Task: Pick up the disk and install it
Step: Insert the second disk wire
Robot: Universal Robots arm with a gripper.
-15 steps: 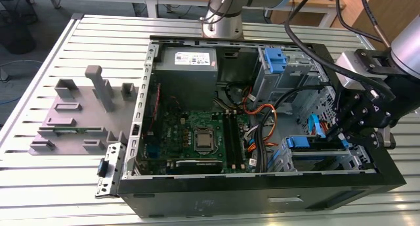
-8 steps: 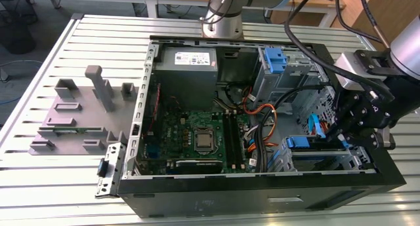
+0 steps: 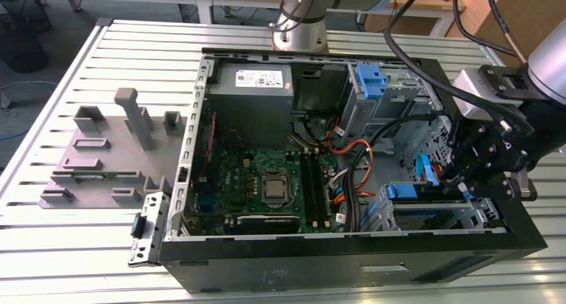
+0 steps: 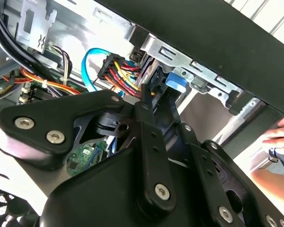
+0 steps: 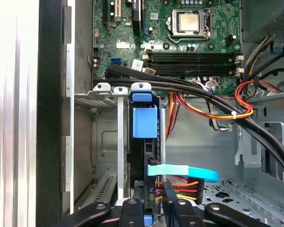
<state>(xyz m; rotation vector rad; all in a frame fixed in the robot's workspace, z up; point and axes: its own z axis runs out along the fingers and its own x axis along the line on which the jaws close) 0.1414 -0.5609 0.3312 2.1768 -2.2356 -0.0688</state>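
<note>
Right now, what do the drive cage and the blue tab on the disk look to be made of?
Drive cage: bare sheet metal, going by its dull grey sheen, punched holes and folded edges. Blue tab: probably moulded plastic, with even colour, matte surface and soft corners.

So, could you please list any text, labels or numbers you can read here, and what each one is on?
None can be read.
The white sticker on the power-supply box: print too small.
Markings on the motherboard: too small.
The white tag on a black cable: blurred.
The small green circuit board: no readable marks.
</note>
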